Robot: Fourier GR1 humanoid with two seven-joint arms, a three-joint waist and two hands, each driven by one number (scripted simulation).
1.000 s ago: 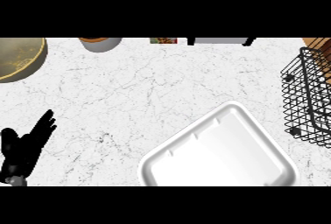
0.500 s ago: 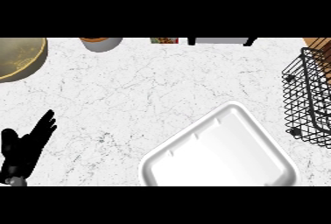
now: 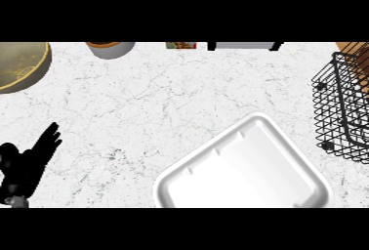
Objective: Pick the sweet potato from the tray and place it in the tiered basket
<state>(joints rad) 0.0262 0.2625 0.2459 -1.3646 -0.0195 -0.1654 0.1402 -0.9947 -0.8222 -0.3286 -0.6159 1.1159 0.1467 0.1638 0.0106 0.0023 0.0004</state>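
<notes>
A white tray point(image 3: 245, 171) lies on the marble counter at the lower centre-right, with nothing in it. At the right edge stands the black wire tiered basket point(image 3: 346, 107), cut off by the frame; an orange-brown patch point(image 3: 353, 48) shows at its top corner, too cut off to name. No sweet potato is clearly visible. My left hand point(image 3: 25, 163) rests open at the lower left edge, fingers up and straight, well away from the tray. My right hand does not show.
A round brass-coloured bowl point(image 3: 18, 63) sits at the top left corner. A grey pot point(image 3: 110, 48) with an orange rim stands at the back, beside small items point(image 3: 181, 45) along the far edge. Bare marble counter point(image 3: 166, 97) stretches between them.
</notes>
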